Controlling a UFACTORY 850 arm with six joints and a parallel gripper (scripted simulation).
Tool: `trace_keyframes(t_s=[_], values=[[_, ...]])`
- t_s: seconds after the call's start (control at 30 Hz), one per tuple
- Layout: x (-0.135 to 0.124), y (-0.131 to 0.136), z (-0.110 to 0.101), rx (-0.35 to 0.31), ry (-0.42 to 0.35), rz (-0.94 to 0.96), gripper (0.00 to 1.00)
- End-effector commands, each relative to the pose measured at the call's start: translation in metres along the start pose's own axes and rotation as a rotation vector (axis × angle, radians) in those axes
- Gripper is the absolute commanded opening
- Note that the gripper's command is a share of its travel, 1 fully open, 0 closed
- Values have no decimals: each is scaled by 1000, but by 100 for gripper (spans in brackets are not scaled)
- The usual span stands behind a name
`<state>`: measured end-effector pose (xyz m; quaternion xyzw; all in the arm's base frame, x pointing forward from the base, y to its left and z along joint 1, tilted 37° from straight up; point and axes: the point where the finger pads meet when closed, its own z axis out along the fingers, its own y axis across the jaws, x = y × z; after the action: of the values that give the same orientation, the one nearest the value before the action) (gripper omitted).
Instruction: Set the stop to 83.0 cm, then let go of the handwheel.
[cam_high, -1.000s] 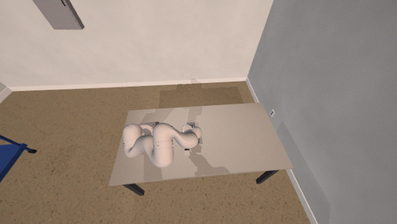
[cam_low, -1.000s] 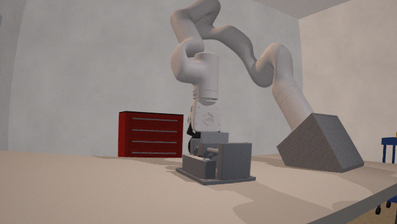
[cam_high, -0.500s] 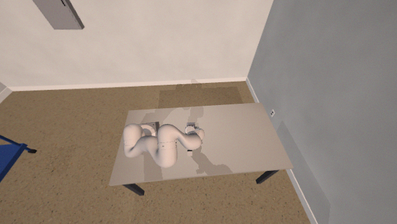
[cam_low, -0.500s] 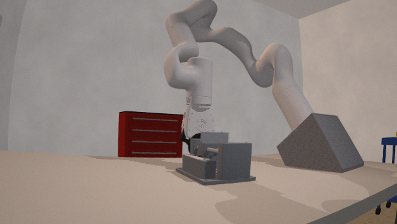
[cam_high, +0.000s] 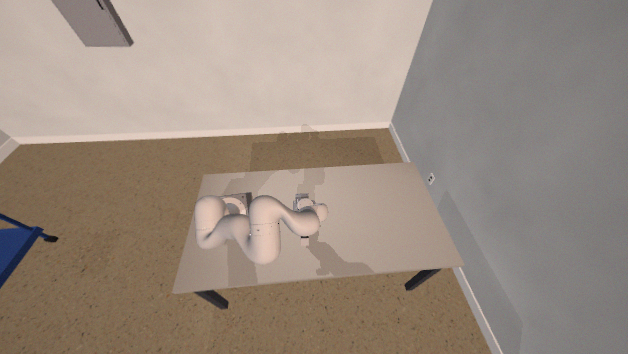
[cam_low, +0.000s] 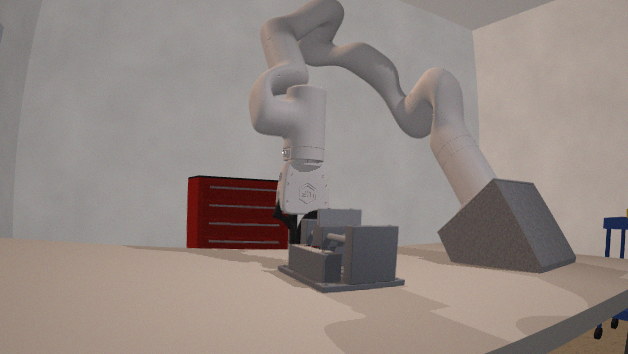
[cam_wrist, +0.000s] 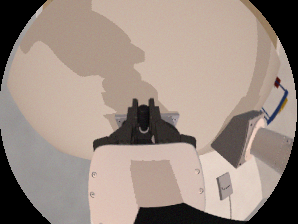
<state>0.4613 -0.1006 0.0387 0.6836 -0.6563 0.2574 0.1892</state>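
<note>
The grey stop fixture (cam_low: 372, 255) stands on the table, with a round rod (cam_low: 336, 237) between its upright blocks and a low long block (cam_low: 306, 262) along its side. A small red mark shows above the low block; no scale reading is legible, so the stop's position cannot be told. Part of the fixture's base plate (cam_wrist: 173, 119) shows beyond the fingers in the wrist view. My gripper (cam_wrist: 143, 105) points down at the fixture's far side in the exterior view, shut on the handwheel's dark knob (cam_wrist: 143, 116). The handwheel itself is mostly hidden by the gripper and fixture.
The arm's wedge-shaped grey base (cam_low: 500, 230) (cam_wrist: 238, 137) stands on the table (cam_high: 380, 215). A red drawer cabinet (cam_low: 235, 212) is behind the table. A blue cart (cam_high: 17, 245) stands off to the side. The fixture's upright blocks rise close to the gripper.
</note>
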Motion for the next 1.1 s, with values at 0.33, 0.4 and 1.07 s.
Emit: trace_keyframes(t_s=[0.33,0.4,1.07], values=[[0,-10,-21,-1,0,0,6],[0,-9,-25,-1,0,0,6],[0,16,-51,-1,0,0,6]])
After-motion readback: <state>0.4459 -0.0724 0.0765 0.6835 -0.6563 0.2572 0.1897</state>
